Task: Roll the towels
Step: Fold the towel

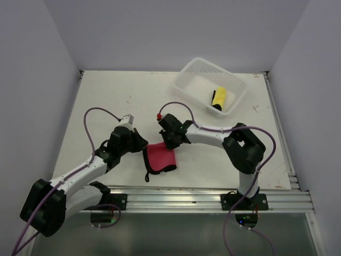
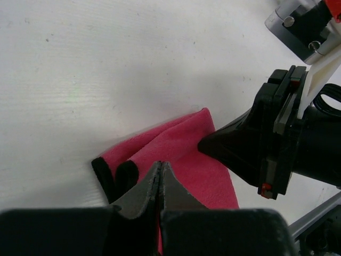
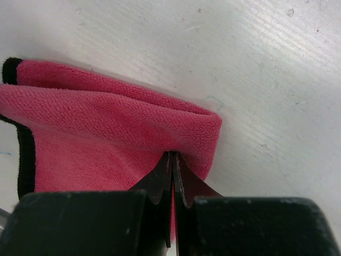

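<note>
**Item 1, left hand** (image 1: pixel 141 145). It is reaching in from the near left. Its fingers (image 2: pixel 141 192) are pressing together with nothing between them, above the pink towel near its far left corner, just beside the black trim (image 2: pixel 112 178).

**Item 2, pink towel** (image 1: pixel 160 157). It is lying on the surface (image 1: pixel 101 101) towards the front, between the two hands and touching only the right one. It is sitting as a folded, roughly square pad, with the trim running down its left and near edges. In the right wrist view the far right corner is doubling over into a soft fold. By my judgement it is not yet forming a roll.

**Item 3, right hand** (image 1: pixel 169 142). It is coming in from the right. Its fingers (image 3: pixel 154 184) are closing tight on the far right corner of the same towel and are holding nothing else.

**Item 4, basket** (image 1: pixel 184 73). It is standing at the far right, well apart from both hands, and is holding a yellow towel (image 1: pixel 219 98) that looks already rolled.

**Governing relation.** The right hand is nearer, since it is already gripping the cloth. The far edge is running left to right, and the rest of the towel is spreading from that line towards the arm bases. A roll would likely be taking that line as its axis, with both hands travelling together across the pad.
</note>
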